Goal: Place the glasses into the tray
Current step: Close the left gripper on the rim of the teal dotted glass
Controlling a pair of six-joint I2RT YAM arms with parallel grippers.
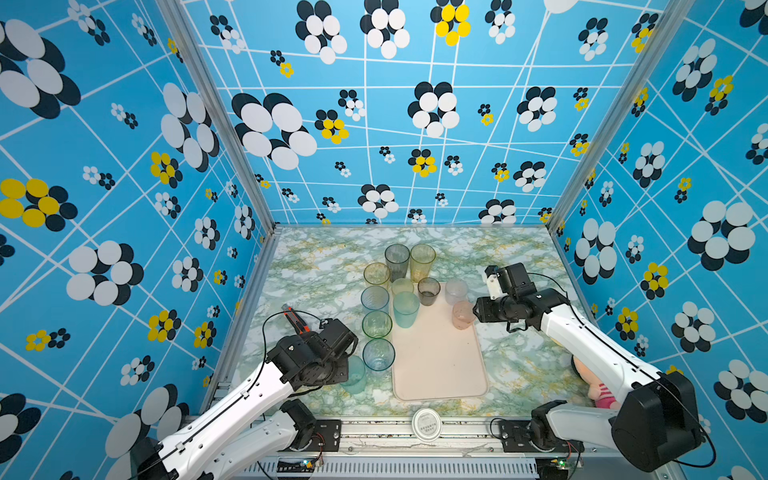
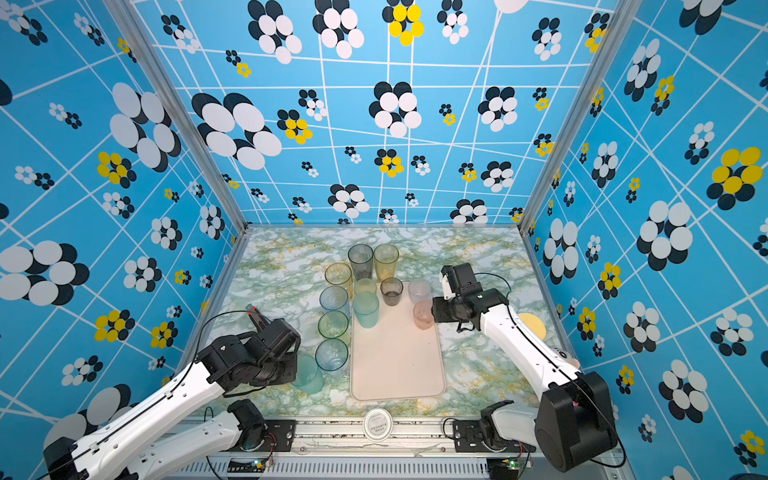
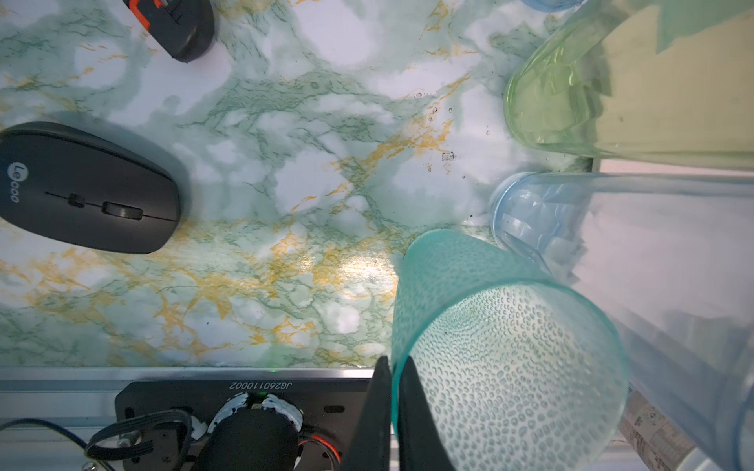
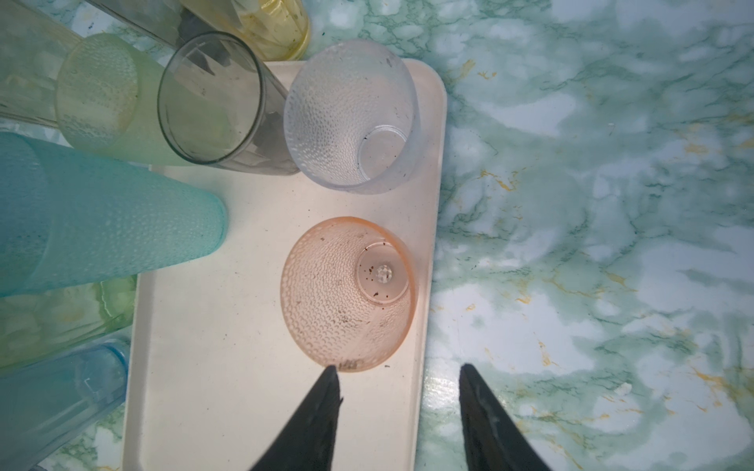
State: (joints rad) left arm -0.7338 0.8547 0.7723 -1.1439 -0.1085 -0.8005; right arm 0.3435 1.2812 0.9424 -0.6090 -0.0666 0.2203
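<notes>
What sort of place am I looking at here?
Most likely a robot test booth, not a kitchen: flower-print wall panels enclose a marble-look tabletop, and the left arm and right arm are bolted to a metal rail.

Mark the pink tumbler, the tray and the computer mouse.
pink tumbler [image 4: 326, 310], right wrist view, inner wall.
tray [image 1: 436, 365], in a top view, bare floor.
computer mouse [image 3: 89, 187], left wrist view, upper shell.
</notes>
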